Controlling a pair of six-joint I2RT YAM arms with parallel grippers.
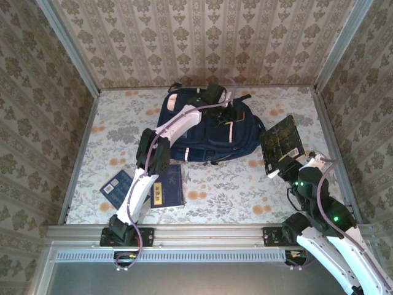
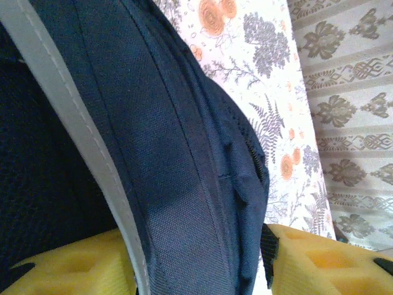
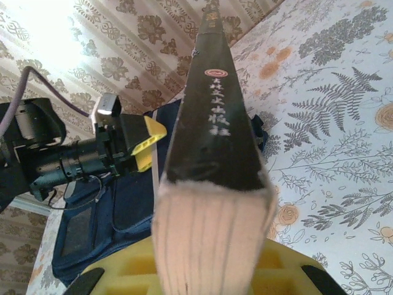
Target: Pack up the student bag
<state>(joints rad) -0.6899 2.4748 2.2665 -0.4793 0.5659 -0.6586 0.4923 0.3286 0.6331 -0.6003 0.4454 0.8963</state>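
Observation:
The student bag (image 1: 206, 132), navy with pale trim, lies at the back middle of the table. My left gripper (image 1: 230, 118) is closing on a fold of its fabric near the top edge. In the left wrist view the bag's cloth (image 2: 184, 184) and a pale stripe run between the yellow fingers (image 2: 325, 261). My right gripper (image 1: 282, 167) holds a thick dark book (image 1: 281, 143) upright above the table, right of the bag. The right wrist view has the book's black spine (image 3: 215, 110) with white characters rising from the gripper (image 3: 212, 273), and the bag (image 3: 104, 215) beyond it.
Two more books lie flat at the front left: a blue one (image 1: 116, 184) and a dark one with a yellow label (image 1: 167, 186), under the left arm. Patterned walls enclose the floral table (image 1: 233, 190). Bare cloth lies between bag and right arm.

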